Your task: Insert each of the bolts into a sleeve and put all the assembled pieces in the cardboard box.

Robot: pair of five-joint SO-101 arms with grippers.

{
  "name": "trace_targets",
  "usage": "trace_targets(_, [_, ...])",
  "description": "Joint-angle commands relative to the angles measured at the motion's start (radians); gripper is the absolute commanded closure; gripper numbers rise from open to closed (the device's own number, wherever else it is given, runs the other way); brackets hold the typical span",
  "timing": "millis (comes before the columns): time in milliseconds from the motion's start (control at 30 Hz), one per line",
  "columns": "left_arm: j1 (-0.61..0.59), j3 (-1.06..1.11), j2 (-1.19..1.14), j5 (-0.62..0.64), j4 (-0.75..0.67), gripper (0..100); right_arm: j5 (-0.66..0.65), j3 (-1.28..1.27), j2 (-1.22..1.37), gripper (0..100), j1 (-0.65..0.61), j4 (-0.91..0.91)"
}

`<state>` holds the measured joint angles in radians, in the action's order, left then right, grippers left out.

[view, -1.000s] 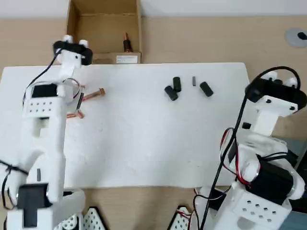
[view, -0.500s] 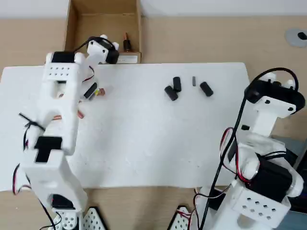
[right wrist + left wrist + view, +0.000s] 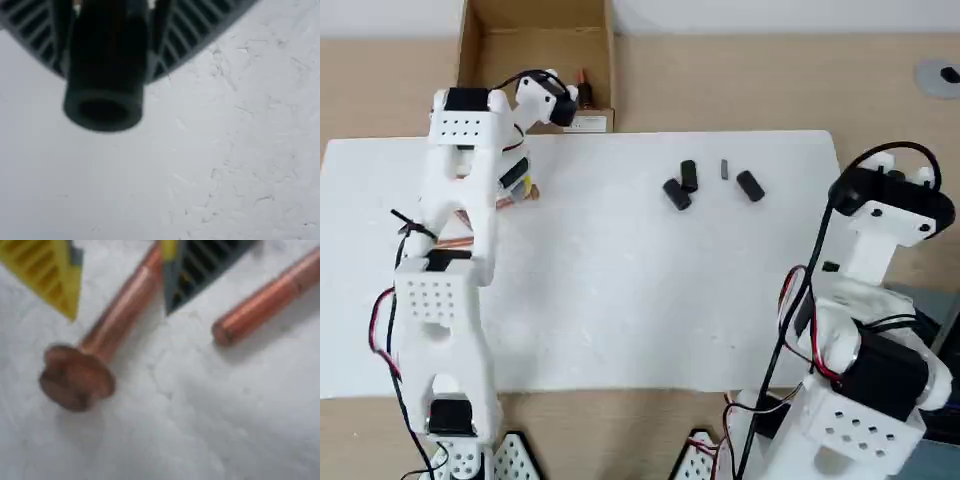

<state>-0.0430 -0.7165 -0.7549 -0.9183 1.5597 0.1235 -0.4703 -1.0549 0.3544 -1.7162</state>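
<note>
Spreading across most of the high view, a white sheet lies on a tan, wood-coloured table. Up close its surface is matt, pitted and veined with fine cracks, like foam. A flat grey disc sits at the table's far right edge.

A brown cardboard box stands open at the sheet's far left corner. Inside it, near the front wall, is one assembled piece, a copper bolt in a dark sleeve.

The white plastic left arm stretches over the left part of the sheet, towards the box. The left tool has one yellow finger and one dark ribbed finger, and they stand apart on either side of a bolt. This bolt lies flat on the sheet; it is smooth and copper-coloured, with a round shaft and a wide flanged head. A second bolt lies just beside it, apart from it, its blunt end showing.

Three loose sleeves, short black cylinders, lie close together on the far middle of the sheet. A small grey sliver lies between them.

The right arm is folded at the sheet's right edge. The right tool is clamped with its grey ribbed fingers on a held sleeve, a matt black tube whose open round end hangs above the sheet
</note>
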Motion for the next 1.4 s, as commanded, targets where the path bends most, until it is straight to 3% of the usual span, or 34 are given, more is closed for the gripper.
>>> trace_targets(0, [0.014, -0.115, -0.033, -0.006, 0.0, 87, 0.008, 0.001, -0.012, 98.9, 0.012, 0.026])
trace_targets(200, [0.025, -0.224, -0.148, -0.005, 0.006, 88, 0.008, 0.001, -0.012, 98.9, 0.012, 0.026])
trace_targets(400, [0.026, -0.262, -0.208, -0.003, 0.008, 100, 0.008, 0.001, -0.012, 98.9, 0.01, 0.023])
trace_targets(633, [0.025, -0.284, -0.205, -0.005, 0.1, 100, 0.008, 0.005, -0.013, 98.9, 0.01, 0.023])
trace_targets(767, [0.018, -0.425, -0.205, 0.021, 0.192, 100, 0.008, 0.068, -0.013, 98.9, 0.007, -0.011])
trace_targets(900, [0.015, -0.571, -0.194, 0.106, 0.195, 100, 0.006, 0.15, -0.013, 98.9, 0.004, -0.044])
trace_targets(1133, [0.025, -0.631, 0.018, 0.175, 0.195, 100, -0.021, 0.197, -0.013, 98.9, 0.002, -0.063])
trace_targets(1367, [0.017, -0.371, 0.364, 0.23, 0.195, 100, -0.086, 0.257, -0.013, 98.9, 0.002, -0.064])
